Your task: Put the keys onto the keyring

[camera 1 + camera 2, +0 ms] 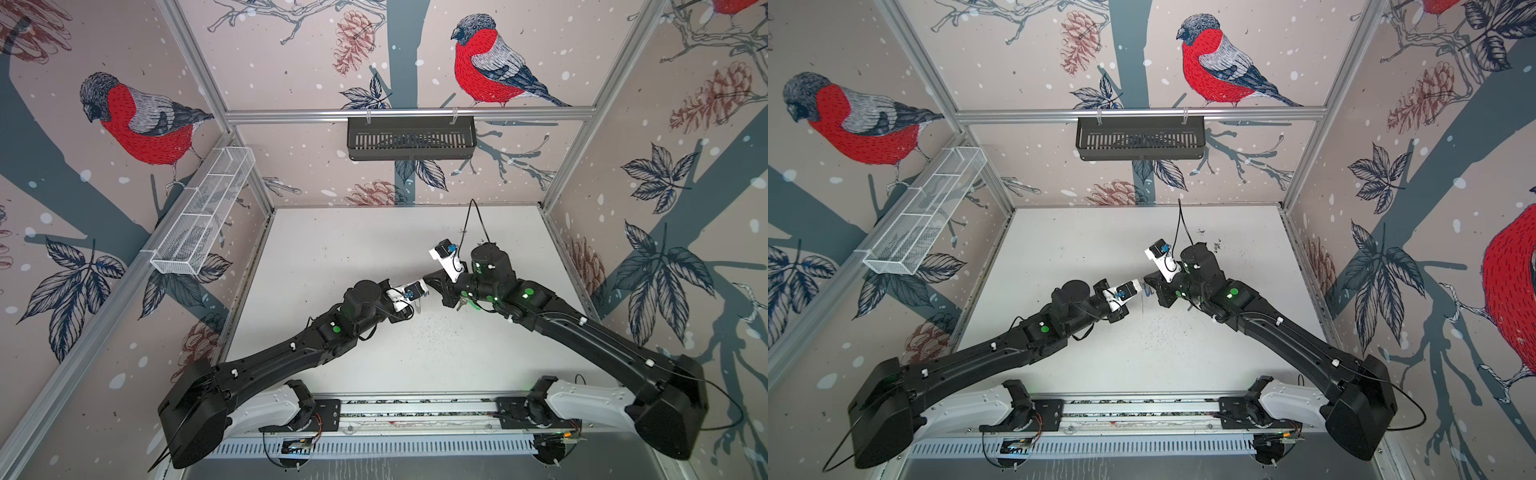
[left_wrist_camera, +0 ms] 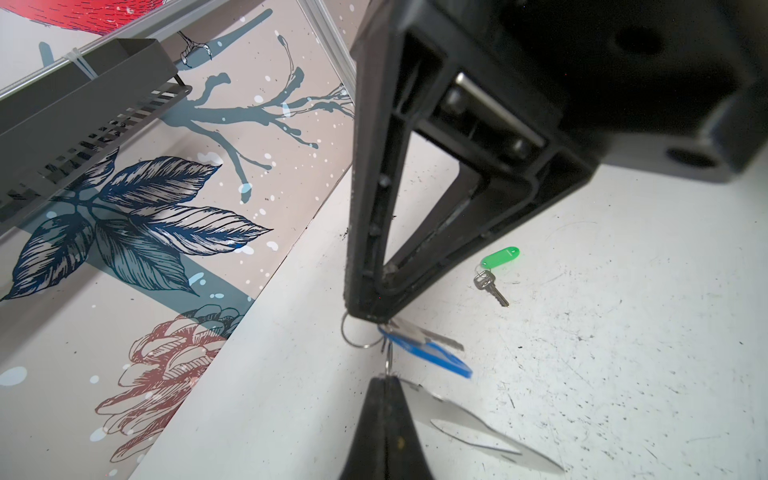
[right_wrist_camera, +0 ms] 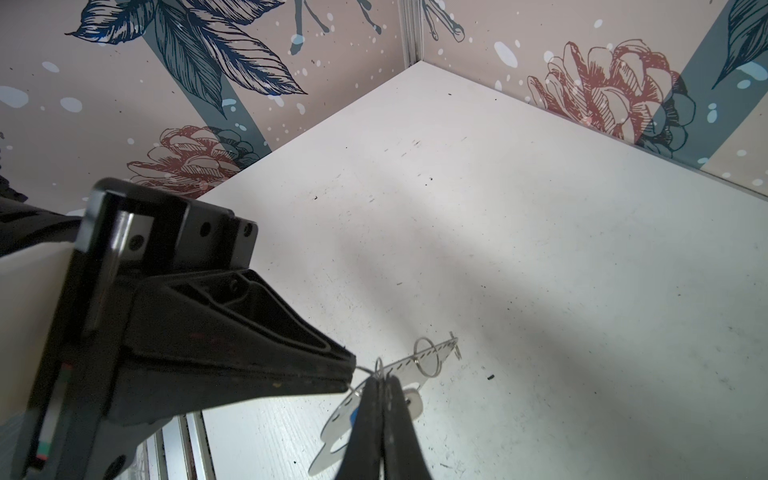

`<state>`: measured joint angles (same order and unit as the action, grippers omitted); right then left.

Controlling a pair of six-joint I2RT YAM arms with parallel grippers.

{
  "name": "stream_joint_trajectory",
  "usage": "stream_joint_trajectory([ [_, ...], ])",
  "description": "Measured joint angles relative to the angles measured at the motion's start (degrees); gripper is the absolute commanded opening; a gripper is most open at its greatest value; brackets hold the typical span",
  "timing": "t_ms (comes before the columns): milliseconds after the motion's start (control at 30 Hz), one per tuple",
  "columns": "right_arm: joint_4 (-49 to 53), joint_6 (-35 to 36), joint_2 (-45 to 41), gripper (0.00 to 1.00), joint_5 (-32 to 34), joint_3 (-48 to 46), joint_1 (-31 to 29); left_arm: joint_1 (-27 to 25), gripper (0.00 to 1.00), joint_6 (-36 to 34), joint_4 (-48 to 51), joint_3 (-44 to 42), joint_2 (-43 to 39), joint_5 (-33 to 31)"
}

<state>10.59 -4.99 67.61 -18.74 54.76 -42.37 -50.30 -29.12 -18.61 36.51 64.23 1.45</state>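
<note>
In the left wrist view my left gripper (image 2: 386,379) is shut on the straight holed edge of the keyring (image 2: 478,432), a flat grey plate that sticks out sideways. Just beyond it my right gripper (image 2: 368,318) is shut on a wire ring carrying a silver key with a blue tag (image 2: 432,355). In the right wrist view my right gripper (image 3: 380,376) meets the left gripper (image 3: 351,373) at the keyring's (image 3: 436,355) edge, which bears small rings. Both grippers are held above the middle of the table (image 1: 415,357). The green-tagged key (image 2: 500,257) lies free on the table under the right arm, also visible in a top view as the green-tagged key (image 1: 474,306).
A black slotted basket (image 1: 411,137) hangs on the back rail. A white mesh basket (image 1: 203,212) hangs on the left wall. Patterned walls close in the white table on three sides. A black cable (image 1: 473,220) loops up behind the right wrist.
</note>
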Motion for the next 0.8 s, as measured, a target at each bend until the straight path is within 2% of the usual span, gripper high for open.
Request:
stream_joint_trajectory([
  [800,0.4,0.2,0.5,0.0,-1.7,0.2,-0.7,-0.1,0.0,-0.3,0.0,0.1,0.6,-2.8],
])
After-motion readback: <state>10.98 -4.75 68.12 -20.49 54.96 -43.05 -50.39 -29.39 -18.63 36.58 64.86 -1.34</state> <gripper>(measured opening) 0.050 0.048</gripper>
